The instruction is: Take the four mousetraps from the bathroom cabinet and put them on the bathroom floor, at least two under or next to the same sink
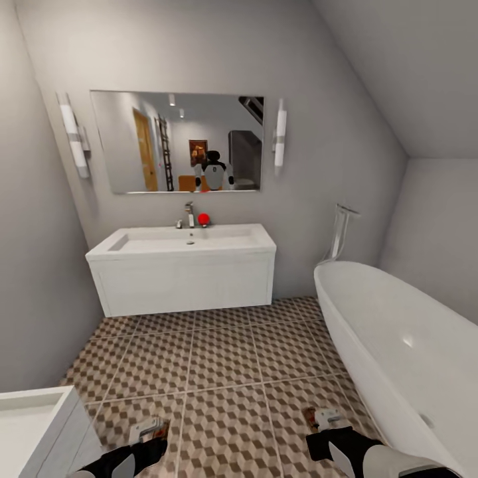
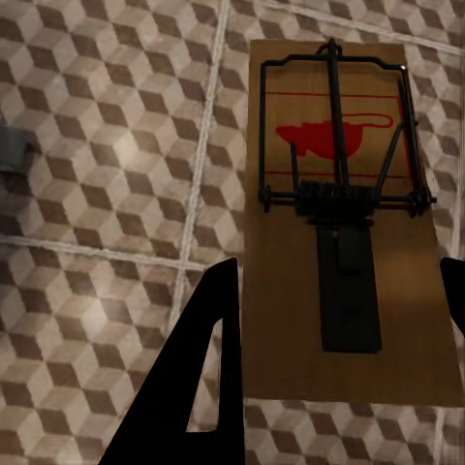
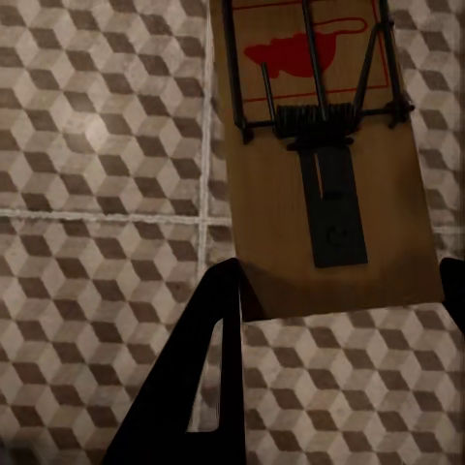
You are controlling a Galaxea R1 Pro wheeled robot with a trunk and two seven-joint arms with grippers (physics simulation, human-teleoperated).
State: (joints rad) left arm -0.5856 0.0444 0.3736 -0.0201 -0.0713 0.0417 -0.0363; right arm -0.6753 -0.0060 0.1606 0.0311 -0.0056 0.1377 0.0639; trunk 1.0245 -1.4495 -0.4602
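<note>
Each gripper holds a mousetrap above the bathroom floor (image 1: pixel 226 358). In the left wrist view a tan board with a black spring bar and a red mouse print, the mousetrap (image 2: pixel 344 223), sits between the dark fingers (image 2: pixel 208 368) of my left gripper (image 2: pixel 339 266). The right wrist view shows a second mousetrap (image 3: pixel 320 165) held the same way by my right gripper (image 3: pixel 339 271). In the head view my left gripper (image 1: pixel 149 431) and right gripper (image 1: pixel 325 418) hang low at the near edge. The white wall-hung sink (image 1: pixel 182 279) with its chrome tap (image 1: pixel 190 214) stands straight ahead, well beyond both.
A long white bathtub (image 1: pixel 398 345) runs along the right side. The corner of a white cabinet (image 1: pixel 33 418) stands at the near left. A mirror (image 1: pixel 178 141) hangs over the sink, and a small red object (image 1: pixel 203 218) sits beside the tap. Open tiles stretch between me and the sink.
</note>
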